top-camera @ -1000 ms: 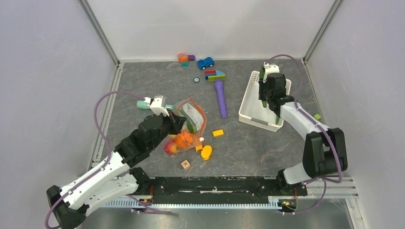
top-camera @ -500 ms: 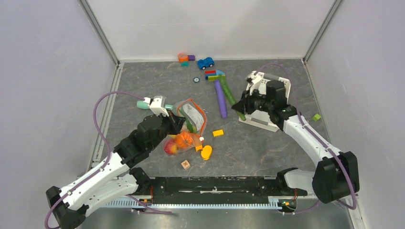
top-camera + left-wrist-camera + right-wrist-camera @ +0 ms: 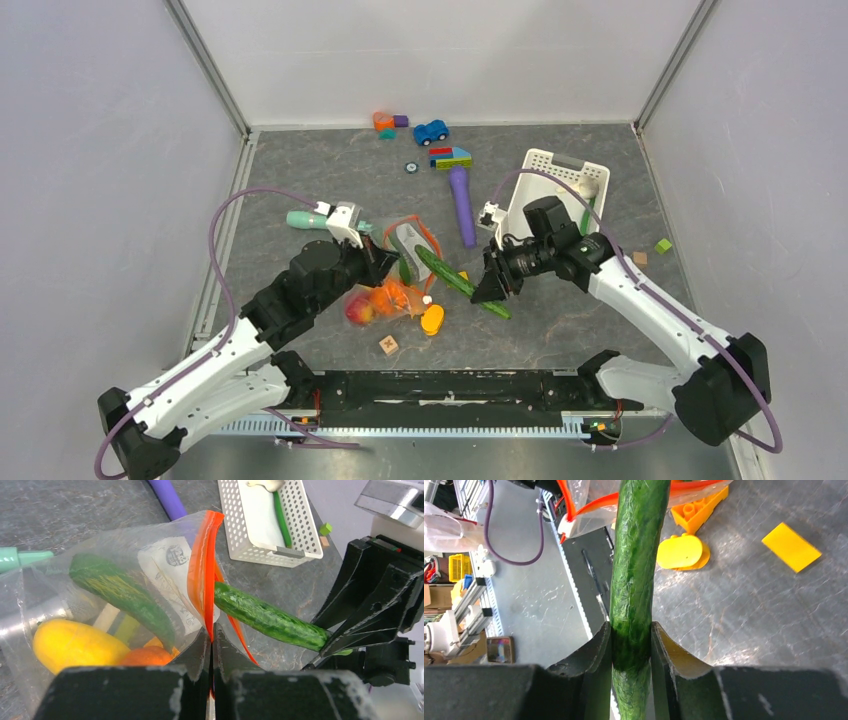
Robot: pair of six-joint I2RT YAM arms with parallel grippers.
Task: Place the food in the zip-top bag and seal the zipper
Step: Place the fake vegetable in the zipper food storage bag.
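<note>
The clear zip-top bag point(image 3: 402, 262) lies open at mid-table, its orange-red zipper point(image 3: 202, 570) standing upright. My left gripper point(image 3: 211, 630) is shut on that mouth edge; from above it point(image 3: 386, 262) sits at the bag's left. Inside are a yellow squash point(image 3: 75, 645), an orange pumpkin point(image 3: 147, 656) and a green cucumber point(image 3: 120, 592). My right gripper point(image 3: 631, 630) is shut on another cucumber point(image 3: 639, 555), whose tip reaches the bag's mouth point(image 3: 455, 278). A red fruit point(image 3: 357, 310) shows through the plastic.
The white slotted basket point(image 3: 532, 200) at the right holds a green bean point(image 3: 585, 215) and a white garlic piece point(image 3: 588, 186). A purple tool point(image 3: 461, 205), yellow blocks point(image 3: 432, 320), a wooden cube point(image 3: 388, 345) and a blue car point(image 3: 431, 131) lie around the bag.
My right arm has swung from the basket leftward and nearer, carrying the cucumber to the bag's mouth. The left gripper keeps its hold on the zipper edge.
</note>
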